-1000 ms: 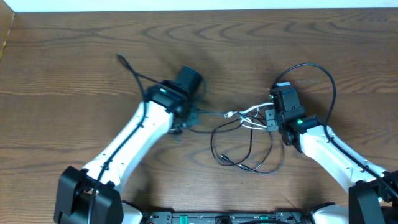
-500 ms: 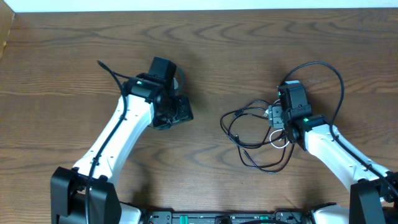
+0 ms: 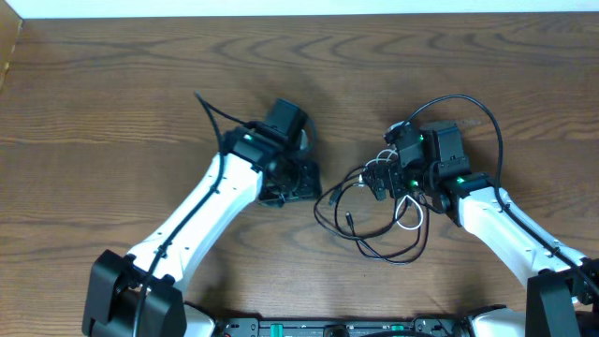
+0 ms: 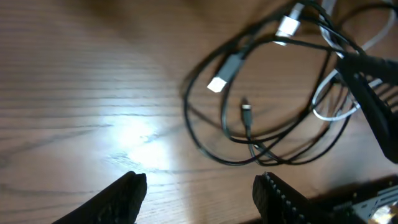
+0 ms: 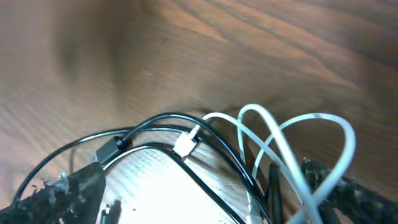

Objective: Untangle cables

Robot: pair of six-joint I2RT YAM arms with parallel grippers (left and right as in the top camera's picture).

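A table (image 3: 112,84) of dark brown wood grain fills every view. Just ahead of the left gripper (image 4: 199,190), a soft patch of light (image 4: 134,134) glares off the wood. Ahead of the right gripper (image 5: 205,190) the wood looks duller and blurred. A pale strip (image 3: 299,7) borders the table's far edge.

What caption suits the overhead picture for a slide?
Open left gripper beside tangled black and white cables, open right gripper over them, wooden table.

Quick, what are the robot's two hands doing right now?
Left gripper: open, holding nothing.
Right gripper: open around the cables, not gripping them.
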